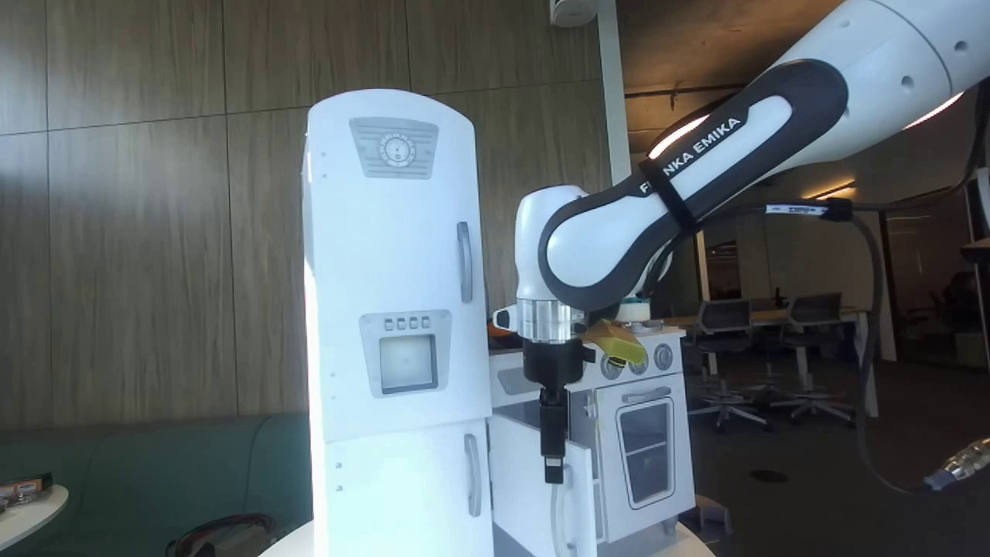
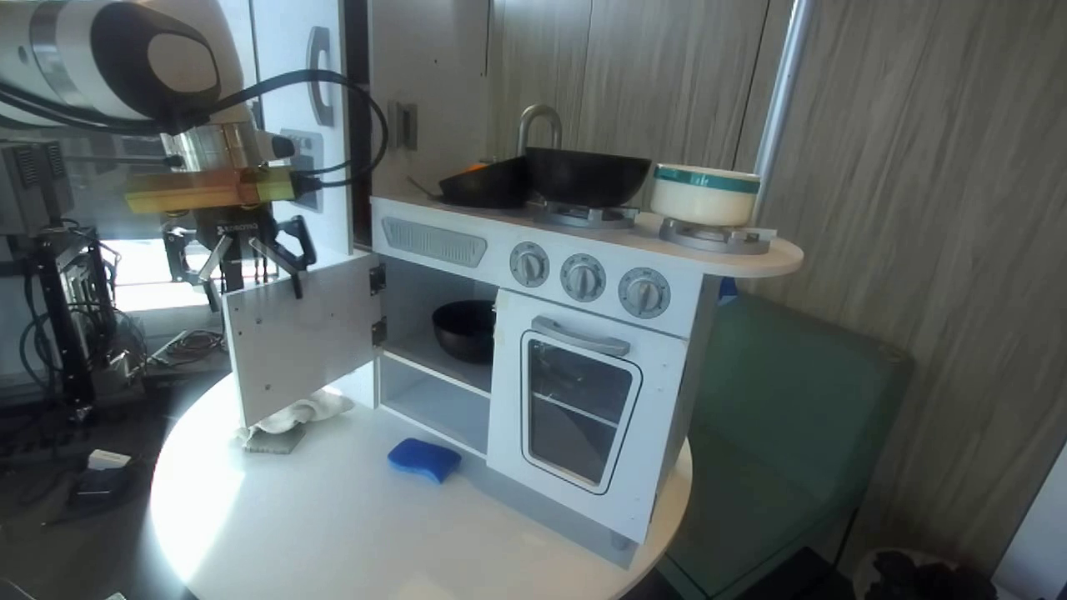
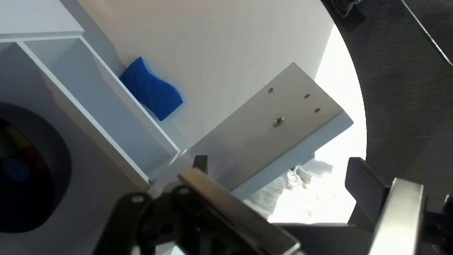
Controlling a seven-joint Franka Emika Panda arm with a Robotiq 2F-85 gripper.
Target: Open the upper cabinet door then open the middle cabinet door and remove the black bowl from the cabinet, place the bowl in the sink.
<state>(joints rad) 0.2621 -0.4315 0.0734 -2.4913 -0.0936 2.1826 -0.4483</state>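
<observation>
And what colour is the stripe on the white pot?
The stripe is teal, a bluish green, and shows best in an exterior view.

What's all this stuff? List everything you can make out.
Stove: 1, white, on table.
Table: 1, white, under stove.
Fridge: 1, white, beside stove.
Upper door: 1, white, on fridge.
Open door: 1, white, on stove.
Bowl: 1, black, stove's upper compartment.
Knobs: 3, grey, stove front.
Pans: apparently 2, black, stove top.
Pot: 1, cream and teal, stove top.
Tap: 1, grey, behind pans.
Sponge: 1, blue, on table.
Cloth: 1+, pale, on table.
Bench: 1+, green, by brown wall.
Chairs: 2+, dark, background.
Arm: 1, white and black, near fridge.
Pincer: 1, black, near open door.
</observation>
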